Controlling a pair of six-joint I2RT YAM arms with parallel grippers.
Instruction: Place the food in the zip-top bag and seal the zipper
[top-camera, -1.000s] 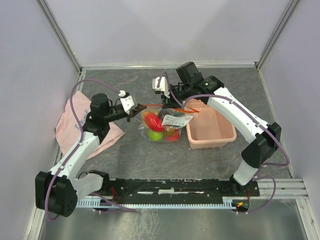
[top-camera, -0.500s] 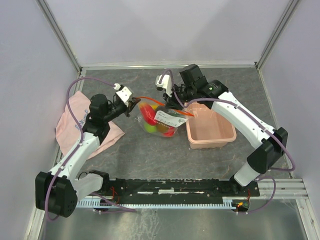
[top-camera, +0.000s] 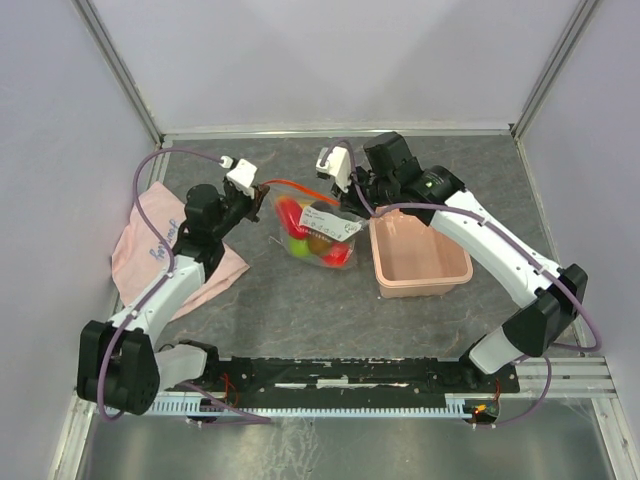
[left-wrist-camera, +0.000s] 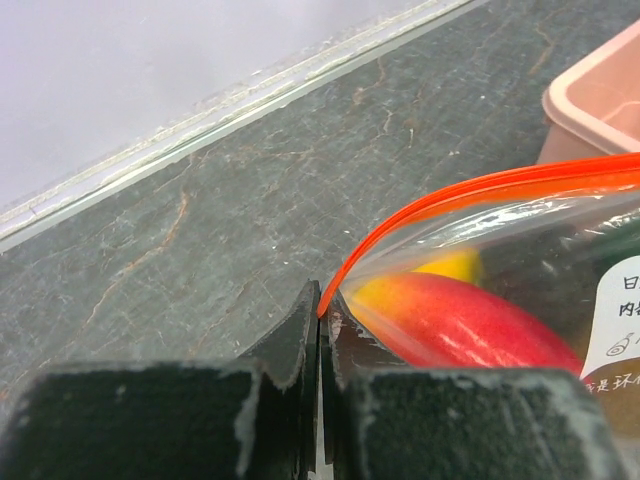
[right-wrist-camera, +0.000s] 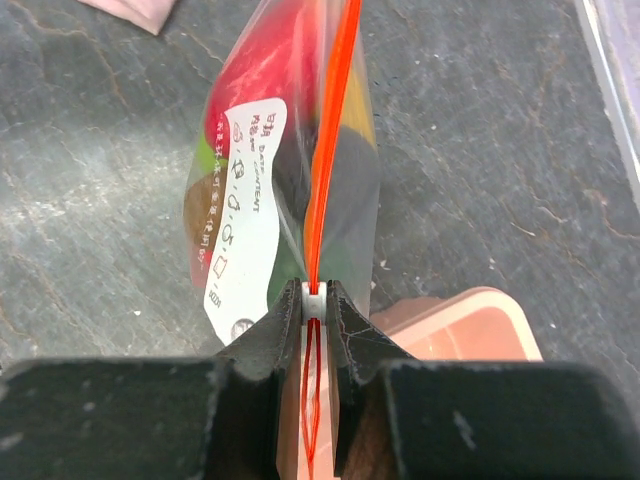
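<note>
Top external, left claw (top-camera: 262, 190) clamped on zipper (top-camera: 295, 186) end, right claw (top-camera: 345, 205) pinching the white slider, food (top-camera: 293, 217) inside zip-top bag (top-camera: 336, 228)

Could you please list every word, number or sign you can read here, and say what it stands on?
"DATE/CONTENT", seemingly, with Chinese characters beside it: white label on the bag.
"日" and "内": the same label's cut-off edge, left wrist view.
Handwriting on the label: too blurred to read.
Print on the pink cloth: too small to read.
</note>
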